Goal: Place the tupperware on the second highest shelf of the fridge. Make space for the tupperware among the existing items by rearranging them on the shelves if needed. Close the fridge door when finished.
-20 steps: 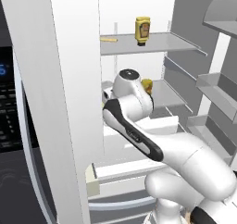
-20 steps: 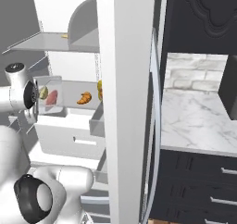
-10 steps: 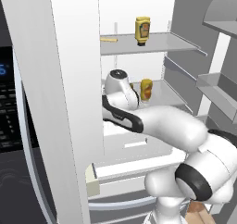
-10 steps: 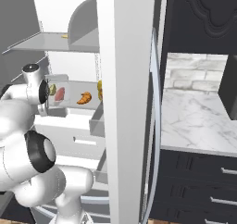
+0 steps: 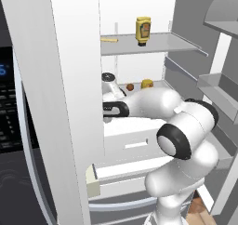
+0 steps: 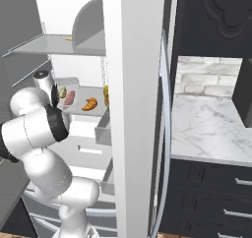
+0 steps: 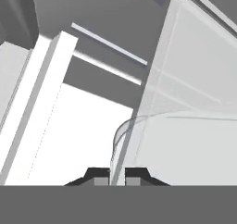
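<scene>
My gripper point(image 7: 117, 180) is shut on the thin edge of the tupperware point(image 7: 185, 126), whose translucent wall runs up and to the right in the hand view. In the right base view the tupperware point(image 6: 67, 96) is held tilted, showing a yellow-green and a red-pink piece, at the left end of the second highest shelf point(image 6: 83, 113), beside the croissant point(image 6: 89, 104) and the jar point(image 6: 106, 95). The fridge point(image 5: 69, 80) stands open. On the shelf above are the yellow bottle point(image 5: 143, 30) and the thin yellow stick point(image 5: 109, 39). The jar point(image 5: 147, 83) shows behind my arm.
The open left door point(image 6: 133, 109) stands edge-on close to my arm. The right door's bins point(image 5: 218, 87) jut out at the right. White drawers point(image 5: 130, 142) sit under the shelf. A marble counter point(image 6: 206, 129) and a black oven point(image 5: 7, 94) flank the fridge.
My arm has folded and reached deeper into the fridge, carrying the tupperware a little further in toward the croissant. The gripper has stayed shut on it.
</scene>
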